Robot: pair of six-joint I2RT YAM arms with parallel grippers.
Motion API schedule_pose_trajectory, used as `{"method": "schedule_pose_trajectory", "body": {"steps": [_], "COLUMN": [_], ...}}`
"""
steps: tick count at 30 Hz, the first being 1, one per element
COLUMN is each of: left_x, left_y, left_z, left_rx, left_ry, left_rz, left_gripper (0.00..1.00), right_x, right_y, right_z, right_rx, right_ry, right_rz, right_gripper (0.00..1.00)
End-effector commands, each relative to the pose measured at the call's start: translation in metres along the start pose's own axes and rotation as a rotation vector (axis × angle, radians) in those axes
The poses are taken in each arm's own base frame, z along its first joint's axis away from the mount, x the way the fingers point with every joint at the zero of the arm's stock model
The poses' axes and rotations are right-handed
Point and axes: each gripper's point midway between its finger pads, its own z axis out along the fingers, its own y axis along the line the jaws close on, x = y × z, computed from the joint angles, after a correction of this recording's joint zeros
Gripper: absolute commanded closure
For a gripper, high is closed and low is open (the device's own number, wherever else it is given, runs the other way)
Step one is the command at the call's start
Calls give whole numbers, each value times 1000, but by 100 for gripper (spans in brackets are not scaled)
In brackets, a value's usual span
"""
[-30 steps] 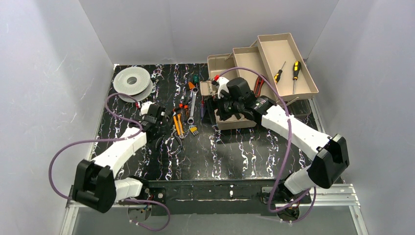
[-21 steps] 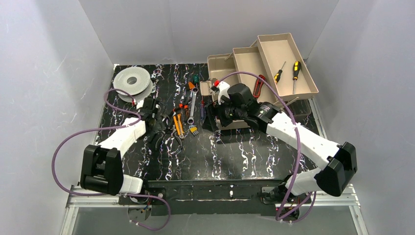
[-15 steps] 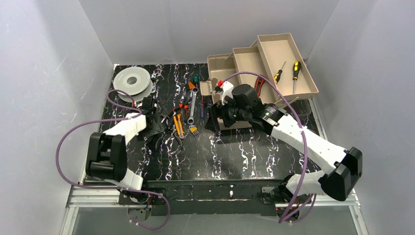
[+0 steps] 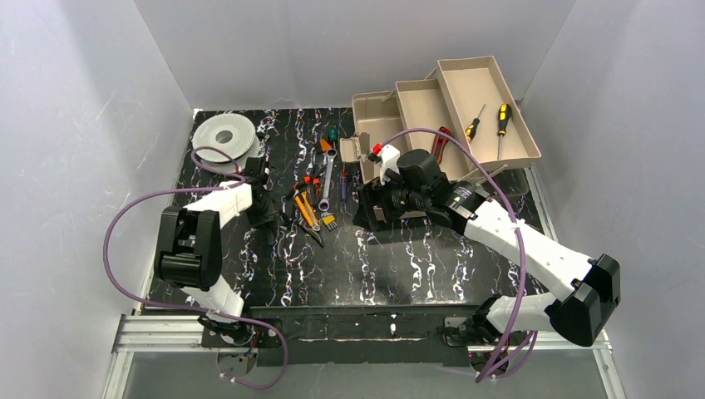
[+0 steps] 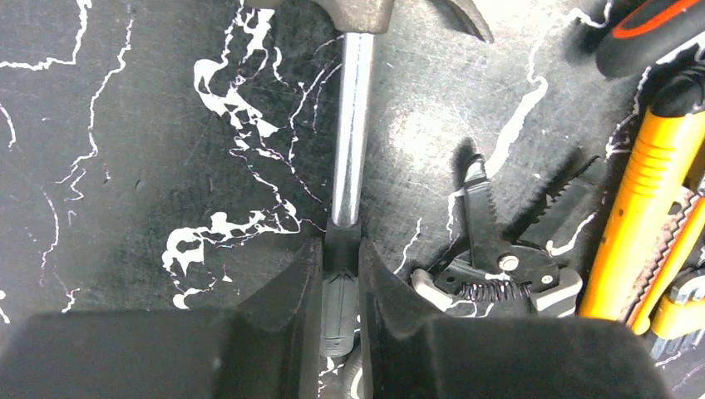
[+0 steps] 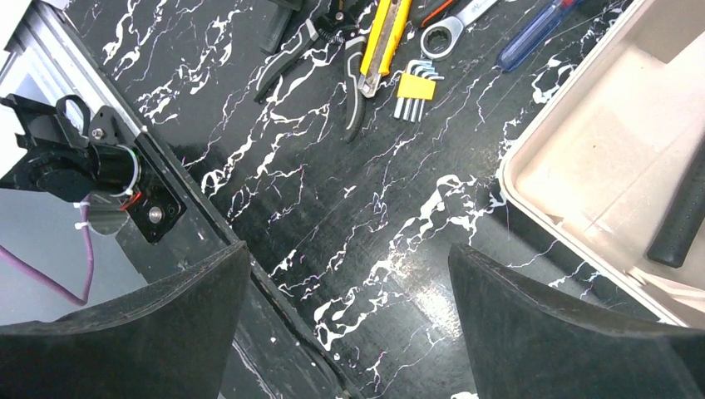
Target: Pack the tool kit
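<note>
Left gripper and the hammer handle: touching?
Touching. In the left wrist view, the left gripper has both fingers pressed against the black grip of the hammer, with no gap on either side.

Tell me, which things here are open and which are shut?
Toolbox, open, trays spread out.
Left gripper, shut on the hammer.
Right gripper, open, holding nothing.
Pliers, jaws apart.
</note>
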Motion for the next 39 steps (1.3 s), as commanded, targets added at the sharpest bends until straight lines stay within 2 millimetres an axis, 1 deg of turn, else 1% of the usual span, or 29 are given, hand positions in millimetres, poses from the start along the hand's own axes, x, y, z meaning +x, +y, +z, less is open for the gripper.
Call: {"method": "schedule_pose_trajectory", "body": {"steps": [1, 2, 4, 5, 7, 10, 14, 16, 20, 24, 27, 29, 30, 33, 36, 39], "left_x": [33, 31, 27, 23, 23, 21, 21, 21, 25, 31, 37, 40, 43, 46, 51, 58], "left_y": [-4, -9, -17, -21, -25, -36, -47, -57, -76, -97, -113, -125, -128, -140, -150, -159], "left_z": [-2, -5, -18, -30, -41, -70, -97, -109, -124, -134, -141, -151, -153, -169, -184, -192], "left_rx": [61, 93, 141, 171, 205, 318, 449, 530, 669, 801, 872, 926, 941, 1009, 1059, 1092], "left_ry": [93, 71, 13, -33, -82, -167, -257, -289, -302, -359, -423, -477, -485, -551, -589, -595], "left_rz": [-15, -18, -17, -17, -19, -35, -46, -45, -35, 8, 62, 90, 98, 117, 155, 212], "left_gripper": [96, 99, 100, 100, 100, 100, 100, 100, 100, 100, 100, 100, 100, 100, 100, 100], "right_x": [-13, -12, -11, -11, -10, -9, -5, -4, -6, -18, -26, -30, -32, -36, -39, -43], "right_y": [6, 5, 5, 5, 6, 7, 7, 8, 8, 6, 12, 15, 16, 15, 14, 11], "right_z": [-7, -6, -4, -2, 0, 3, 8, 10, 18, 27, 33, 37, 39, 41, 41, 41], "right_rx": [-18, -16, -14, -16, -25, -32, -31, -38, -30, 4, -16, -35, -50, -53, -44, -26], "right_ry": [-61, -60, -53, -49, -41, -32, -16, -6, -1, -22, -36, -66, -83, -126, -149, -163], "right_rz": [-30, -29, -25, -21, -12, 4, 26, 43, 96, 216, 288, 327, 341, 403, 426, 438], "right_gripper": [4, 5, 4, 4, 4, 4, 4, 4, 2, 2, 2, 2, 4, 9, 12, 13]}}
